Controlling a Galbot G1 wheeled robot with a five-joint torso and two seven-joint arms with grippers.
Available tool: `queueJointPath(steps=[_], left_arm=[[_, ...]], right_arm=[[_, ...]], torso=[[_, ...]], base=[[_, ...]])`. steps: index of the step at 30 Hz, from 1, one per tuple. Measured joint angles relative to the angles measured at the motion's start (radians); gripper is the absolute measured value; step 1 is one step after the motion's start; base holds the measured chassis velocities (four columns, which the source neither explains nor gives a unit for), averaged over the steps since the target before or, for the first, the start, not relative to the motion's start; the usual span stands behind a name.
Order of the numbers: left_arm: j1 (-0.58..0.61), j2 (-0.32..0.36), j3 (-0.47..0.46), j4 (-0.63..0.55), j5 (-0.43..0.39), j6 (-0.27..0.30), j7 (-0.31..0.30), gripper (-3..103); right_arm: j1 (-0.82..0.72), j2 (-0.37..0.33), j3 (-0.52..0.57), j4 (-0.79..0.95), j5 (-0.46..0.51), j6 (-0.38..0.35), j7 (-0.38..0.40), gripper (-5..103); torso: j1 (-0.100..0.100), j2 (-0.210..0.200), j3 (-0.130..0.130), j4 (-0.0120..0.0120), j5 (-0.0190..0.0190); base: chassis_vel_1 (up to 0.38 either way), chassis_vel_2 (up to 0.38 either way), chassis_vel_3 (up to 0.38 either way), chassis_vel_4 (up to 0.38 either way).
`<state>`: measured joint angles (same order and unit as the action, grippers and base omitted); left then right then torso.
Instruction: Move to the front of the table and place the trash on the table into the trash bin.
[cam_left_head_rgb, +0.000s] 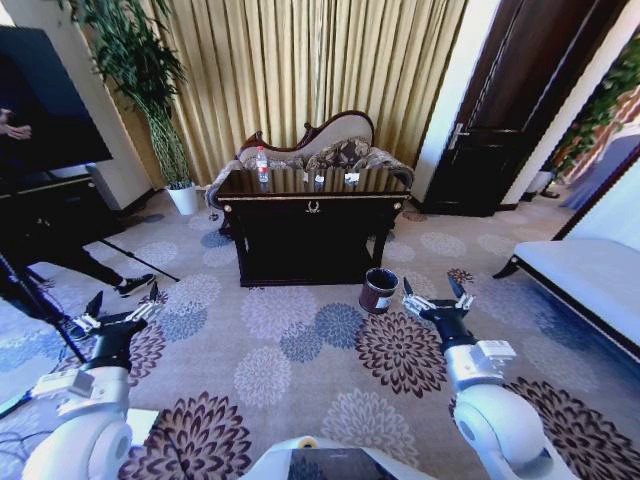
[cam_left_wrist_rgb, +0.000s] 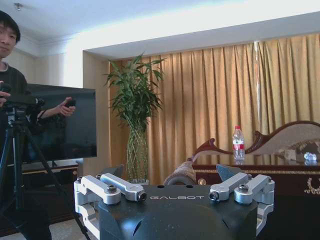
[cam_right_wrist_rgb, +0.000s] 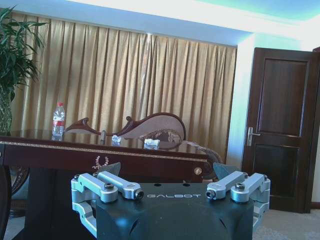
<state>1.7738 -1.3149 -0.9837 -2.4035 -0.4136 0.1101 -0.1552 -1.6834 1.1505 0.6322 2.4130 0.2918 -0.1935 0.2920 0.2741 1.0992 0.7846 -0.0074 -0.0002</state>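
The dark console table (cam_left_head_rgb: 312, 205) stands some way ahead on the carpet. On its top are the trash items: a clear bottle (cam_left_head_rgb: 262, 163) with a red label at the left end and two white scraps (cam_left_head_rgb: 319, 178) (cam_left_head_rgb: 351, 177) further right. The small dark trash bin (cam_left_head_rgb: 378, 290) sits on the floor by the table's front right leg. My left gripper (cam_left_head_rgb: 124, 298) and right gripper (cam_left_head_rgb: 434, 290) are held open, higher than the table top, far short of the table; the right one is well above and short of the bin. The wrist views show the bottle (cam_left_wrist_rgb: 238, 143) (cam_right_wrist_rgb: 58, 120) and a scrap (cam_right_wrist_rgb: 151, 144) beyond the open grippers (cam_left_wrist_rgb: 171, 175) (cam_right_wrist_rgb: 167, 172).
A curved sofa (cam_left_head_rgb: 330, 140) stands behind the table, with a plant in a white pot (cam_left_head_rgb: 183, 198) to its left. A tripod (cam_left_head_rgb: 40, 300) and a person's leg are at my left. A white bench (cam_left_head_rgb: 590, 275) lines the right side. Open carpet lies between me and the table.
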Motion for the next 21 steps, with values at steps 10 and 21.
queueJointPath(steps=[10, 21], left_arm=[[0.009, -0.001, 0.0, 0.022, 0.024, -0.015, 0.047, 100], [0.012, 0.0, -0.006, 0.025, 0.024, -0.018, 0.055, 100]], right_arm=[[0.012, 0.003, 0.003, -0.021, 0.013, 0.007, -0.009, 100], [0.017, 0.005, 0.006, -0.032, 0.041, 0.008, -0.062, 100]], torso=[[0.0, 0.0, 0.0, 0.0, -0.0001], [0.0, 0.0, 0.0, 0.0, 0.0]], base=[[0.0, 0.0, 0.0, 0.0], [0.0, 0.0, 0.0, 0.0]])
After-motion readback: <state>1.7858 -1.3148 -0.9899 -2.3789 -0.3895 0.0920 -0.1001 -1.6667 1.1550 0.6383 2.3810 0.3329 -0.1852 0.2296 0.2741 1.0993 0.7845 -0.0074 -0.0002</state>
